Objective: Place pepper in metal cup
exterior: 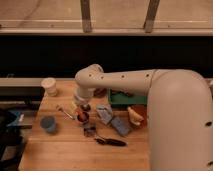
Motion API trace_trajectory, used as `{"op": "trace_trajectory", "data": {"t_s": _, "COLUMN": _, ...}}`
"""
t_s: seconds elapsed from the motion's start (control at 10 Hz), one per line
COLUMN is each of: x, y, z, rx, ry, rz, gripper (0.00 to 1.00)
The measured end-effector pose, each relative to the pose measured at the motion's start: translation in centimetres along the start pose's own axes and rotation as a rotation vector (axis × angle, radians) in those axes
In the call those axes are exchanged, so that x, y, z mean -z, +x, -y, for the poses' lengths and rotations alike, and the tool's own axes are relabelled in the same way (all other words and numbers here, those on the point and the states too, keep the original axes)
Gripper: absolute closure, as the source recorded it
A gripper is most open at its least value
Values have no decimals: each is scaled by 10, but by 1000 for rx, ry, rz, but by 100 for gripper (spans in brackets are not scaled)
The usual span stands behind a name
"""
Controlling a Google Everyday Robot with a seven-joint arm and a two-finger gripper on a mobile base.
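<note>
The orange-red pepper (80, 117) is at my gripper, above the wooden table (65, 152), left of centre. My gripper (83, 108) hangs from the white arm (125, 82) and points down well above the table. The small silver metal cup (89, 130) stands just below and to the right of the pepper, apart from the gripper. The arm's wrist hides what lies behind the gripper.
A blue cup (48, 124) stands at the left and a white paper cup (49, 86) at the back left. A black-handled utensil (111, 142) lies in front of the metal cup. Two blue packets (105, 114) lie to the right, with a green tray (127, 97) behind them.
</note>
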Motion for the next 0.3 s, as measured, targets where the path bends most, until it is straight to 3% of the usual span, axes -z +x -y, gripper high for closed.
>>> {"op": "trace_trajectory", "data": {"t_s": 0.3, "x": 0, "y": -1, "z": -1, "rx": 3, "ry": -1, "rz": 0, "gripper": 40}}
